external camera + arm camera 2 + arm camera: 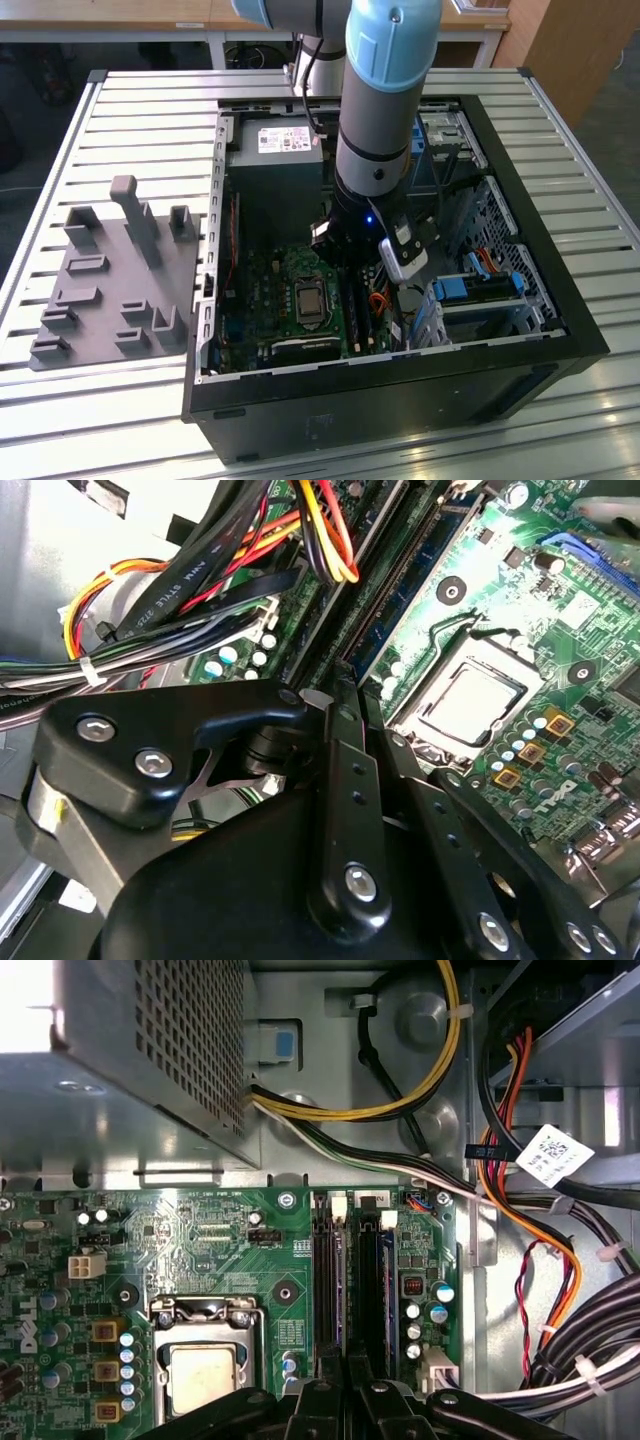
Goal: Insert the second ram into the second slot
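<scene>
My fingers [340,780] are clenched together on nothing just above the slots, where the second ram [386,1290] stands on edge, seemingly light, stiff and fragile, best held by its bare edges.

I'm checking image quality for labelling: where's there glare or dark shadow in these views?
Exterior view: the table slats shine bright, the case interior sits dark. First wrist view: blown-out glare on the metal housing. Second wrist view: the gripper linkage is dark against the lit motherboard.

pretty bright overall, glare blowing out the slatted worktop [120,400] around 7 o'clock, case interior shadowy, close linkage soft.
</scene>
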`<state>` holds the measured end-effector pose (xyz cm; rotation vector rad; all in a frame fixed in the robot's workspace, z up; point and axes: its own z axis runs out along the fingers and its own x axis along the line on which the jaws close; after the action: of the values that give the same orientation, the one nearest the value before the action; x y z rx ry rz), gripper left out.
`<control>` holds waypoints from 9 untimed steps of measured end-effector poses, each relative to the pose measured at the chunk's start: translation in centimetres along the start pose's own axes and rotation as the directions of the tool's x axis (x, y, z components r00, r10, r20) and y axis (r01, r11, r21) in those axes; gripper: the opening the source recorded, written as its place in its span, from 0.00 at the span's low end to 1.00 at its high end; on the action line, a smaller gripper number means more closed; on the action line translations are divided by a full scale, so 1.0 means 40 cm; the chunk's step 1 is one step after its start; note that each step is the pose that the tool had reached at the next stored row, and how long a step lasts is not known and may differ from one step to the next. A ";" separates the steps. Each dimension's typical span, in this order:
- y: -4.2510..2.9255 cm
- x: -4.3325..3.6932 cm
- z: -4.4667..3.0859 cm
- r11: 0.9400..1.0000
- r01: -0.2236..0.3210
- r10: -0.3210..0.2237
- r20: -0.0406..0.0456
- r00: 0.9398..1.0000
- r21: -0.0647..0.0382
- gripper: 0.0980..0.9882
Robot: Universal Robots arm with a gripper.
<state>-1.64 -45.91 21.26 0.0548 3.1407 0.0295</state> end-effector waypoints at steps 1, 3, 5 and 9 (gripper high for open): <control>0.000 0.000 0.000 1.000 0.000 0.000 0.000 1.000 0.000 0.04; 0.000 0.000 0.000 1.000 0.000 0.000 0.000 1.000 0.000 0.04; 0.000 0.000 0.000 1.000 0.000 0.000 0.000 1.000 0.000 0.05; 0.000 0.000 0.000 1.000 0.000 0.000 0.000 1.000 0.000 0.13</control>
<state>-1.64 -45.90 21.28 0.0549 3.1406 0.0292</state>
